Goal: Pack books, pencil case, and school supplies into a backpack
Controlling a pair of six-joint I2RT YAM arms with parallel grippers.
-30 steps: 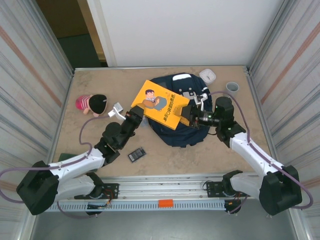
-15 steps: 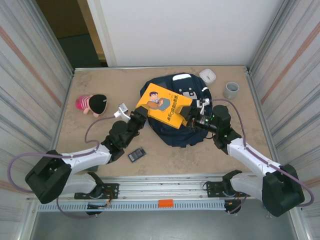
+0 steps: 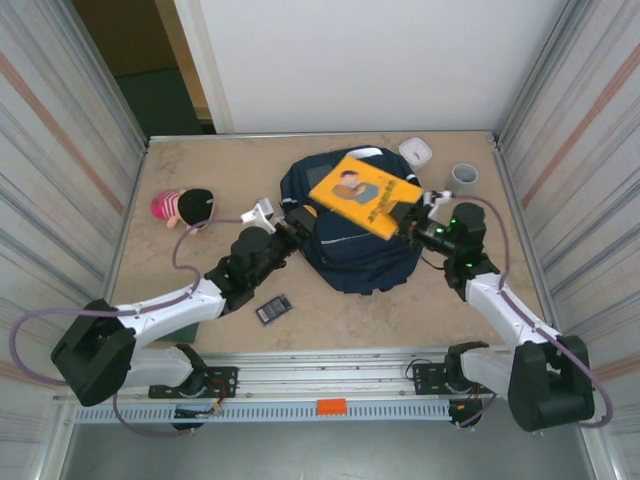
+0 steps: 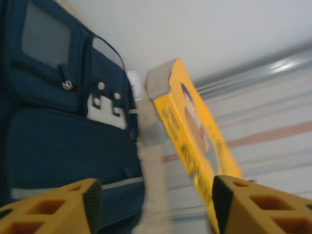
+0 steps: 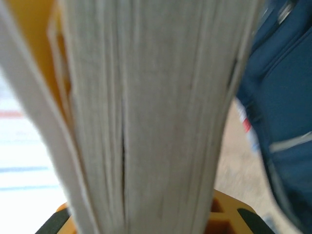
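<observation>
The navy backpack lies flat at the table's middle. The yellow book hangs tilted over the backpack's upper right part, with my right gripper shut on its right edge. In the right wrist view the book's page edge sits between the fingers, with the backpack to the right. My left gripper is open at the backpack's left edge. Nothing lies between its fingertips, and beyond them are the backpack and yellow book. The black rectangle lies near the front. The green book is partly in view at the front left, under my left arm.
A white round device and a grey cup stand at the back right. A plush doll lies at the left. Metal walls close in both sides. A blurred red-marked strip lies beside the backpack.
My right gripper has carried the yellow book rightward and toward the back, over the backpack. My left arm has stretched forward to the backpack's left edge.
</observation>
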